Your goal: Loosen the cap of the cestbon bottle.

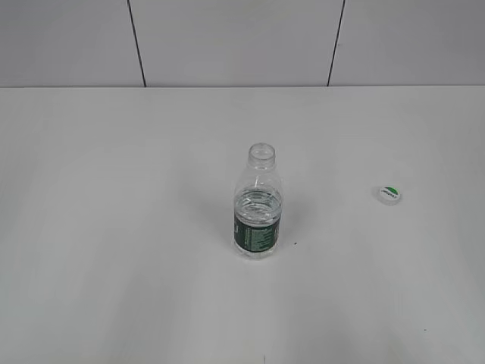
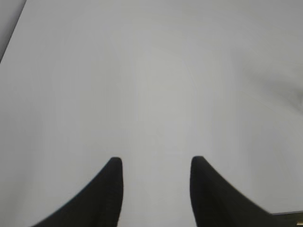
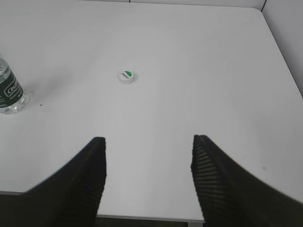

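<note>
The cestbon bottle [image 1: 258,205] stands upright in the middle of the white table, its neck open with no cap on it. It also shows at the left edge of the right wrist view [image 3: 9,90]. The cap [image 1: 387,194] lies flat on the table to the bottle's right, logo up, and it shows in the right wrist view [image 3: 126,75]. My left gripper [image 2: 155,163] is open and empty over bare table. My right gripper [image 3: 148,142] is open and empty, near the table's front edge, well short of the cap. Neither gripper shows in the exterior view.
The white table [image 1: 114,227] ends at a white panelled wall [image 1: 227,38] at the back. In the right wrist view the table's right edge [image 3: 284,56] and front edge [image 3: 147,218] show. A small dark speck [image 1: 295,243] lies right of the bottle.
</note>
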You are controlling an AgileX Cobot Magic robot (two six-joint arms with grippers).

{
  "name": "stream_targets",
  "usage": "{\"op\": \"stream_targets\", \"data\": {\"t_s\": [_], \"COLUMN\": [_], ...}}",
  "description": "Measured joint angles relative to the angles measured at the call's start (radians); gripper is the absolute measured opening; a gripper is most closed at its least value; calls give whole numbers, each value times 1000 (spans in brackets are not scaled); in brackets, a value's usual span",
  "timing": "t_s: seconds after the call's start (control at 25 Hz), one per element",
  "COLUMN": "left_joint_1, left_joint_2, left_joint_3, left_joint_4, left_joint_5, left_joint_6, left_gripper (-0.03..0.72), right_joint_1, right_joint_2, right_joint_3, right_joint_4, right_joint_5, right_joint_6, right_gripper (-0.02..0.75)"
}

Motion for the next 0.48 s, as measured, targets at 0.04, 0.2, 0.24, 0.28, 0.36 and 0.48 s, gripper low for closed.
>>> {"op": "stream_targets", "data": {"t_s": [0.04,0.2,0.24,0.28,0.36,0.48], "left_joint_1": [0,0,0,0,0,0], "left_joint_2": [-2,-8,-19,-33,-84,-114], "left_joint_3": [0,2,3,4,4,4], "left_joint_4": [-8,-74,-85,-96,-103,-108], "left_joint_5": [0,-1,-1,-1,-1,-1], "left_joint_6": [16,106,122,130,139,146], "left_gripper": [299,299,299,299,299,299], "right_joint_1": [0,0,0,0,0,0], "right_joint_2": [0,0,0,0,0,0], "right_joint_3": [4,12,12,12,12,13], "right_joint_4": [0,0,0,0,0,1], "right_joint_5": [1,7,7,8,8,11], "right_joint_6": [0,0,0,0,0,0], "right_gripper": [442,442,442,442,442,442]}}
